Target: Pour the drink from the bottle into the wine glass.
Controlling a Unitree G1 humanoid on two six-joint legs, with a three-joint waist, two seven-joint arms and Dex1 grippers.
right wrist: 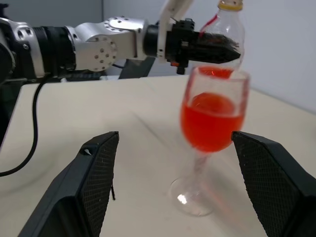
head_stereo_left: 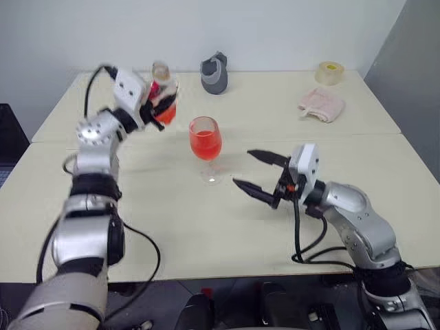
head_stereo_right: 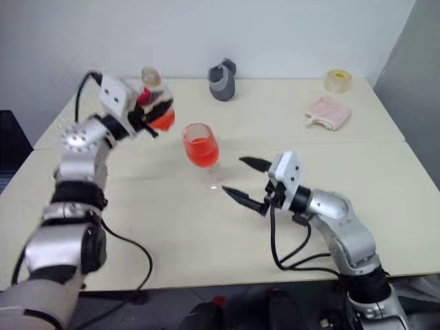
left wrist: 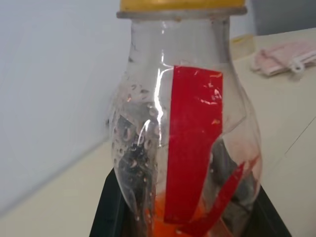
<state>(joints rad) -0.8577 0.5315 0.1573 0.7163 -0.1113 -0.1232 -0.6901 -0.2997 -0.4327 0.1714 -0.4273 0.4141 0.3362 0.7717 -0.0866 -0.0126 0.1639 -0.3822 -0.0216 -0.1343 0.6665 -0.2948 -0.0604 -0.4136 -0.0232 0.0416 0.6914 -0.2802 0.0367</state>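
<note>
The wine glass stands upright mid-table, its bowl about half full of the red drink. To its left, above the table, my left gripper is shut on the bottle, a clear one with a red label and a yellow top. The bottle is upright, and only a little drink lies at its bottom. My right gripper hovers just right of the glass with its jaws wide open and pointing at it; nothing is between its fingers.
A grey cup-like object stands at the table's back edge. A roll of tape and a pink cloth lie at the back right. A seam runs across the table behind the glass.
</note>
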